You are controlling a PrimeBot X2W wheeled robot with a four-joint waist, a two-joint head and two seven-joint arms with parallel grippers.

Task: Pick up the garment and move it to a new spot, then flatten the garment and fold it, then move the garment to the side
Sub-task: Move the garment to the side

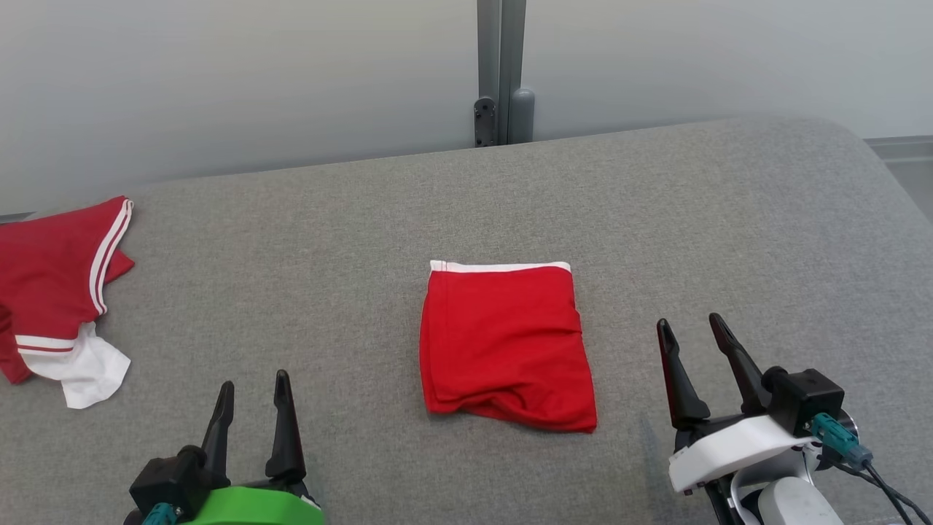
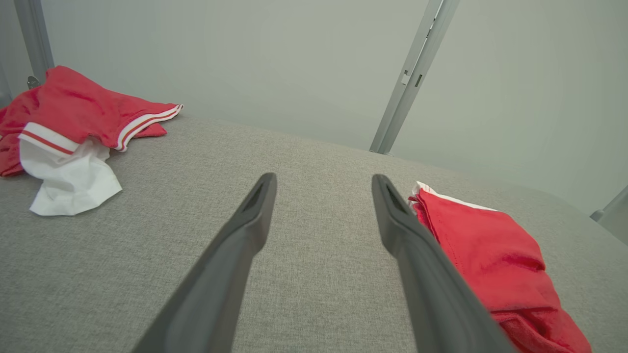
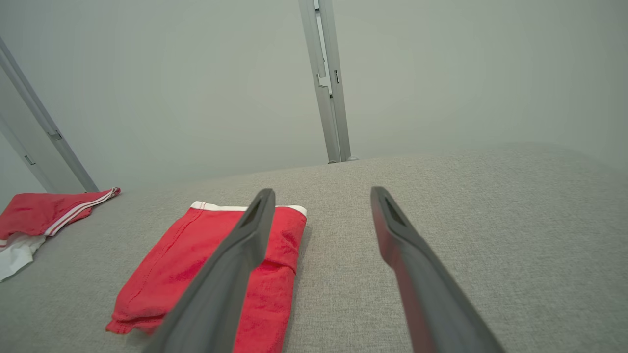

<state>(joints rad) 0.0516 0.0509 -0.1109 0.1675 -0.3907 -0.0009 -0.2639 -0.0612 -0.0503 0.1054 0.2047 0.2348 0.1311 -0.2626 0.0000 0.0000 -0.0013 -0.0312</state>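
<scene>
A red garment [image 1: 504,344] with a white band along its far edge lies folded into a neat rectangle in the middle of the grey table [image 1: 656,219]. It also shows at the right of the left wrist view as the folded garment [image 2: 495,260], and left of centre in the right wrist view as the same garment [image 3: 211,264]. My left gripper [image 1: 252,394] stands open at the lower left, well clear of it, with nothing between its fingers. On the other side my right gripper [image 1: 691,332] is open too, a short way right of the garment and apart from it.
A second red garment with white stripes and a white part [image 1: 62,299] lies crumpled at the table's far left edge, also seen as the crumpled garment [image 2: 73,132]. A grey metal post [image 1: 501,69] rises behind the table against a pale wall. The table's right corner is rounded.
</scene>
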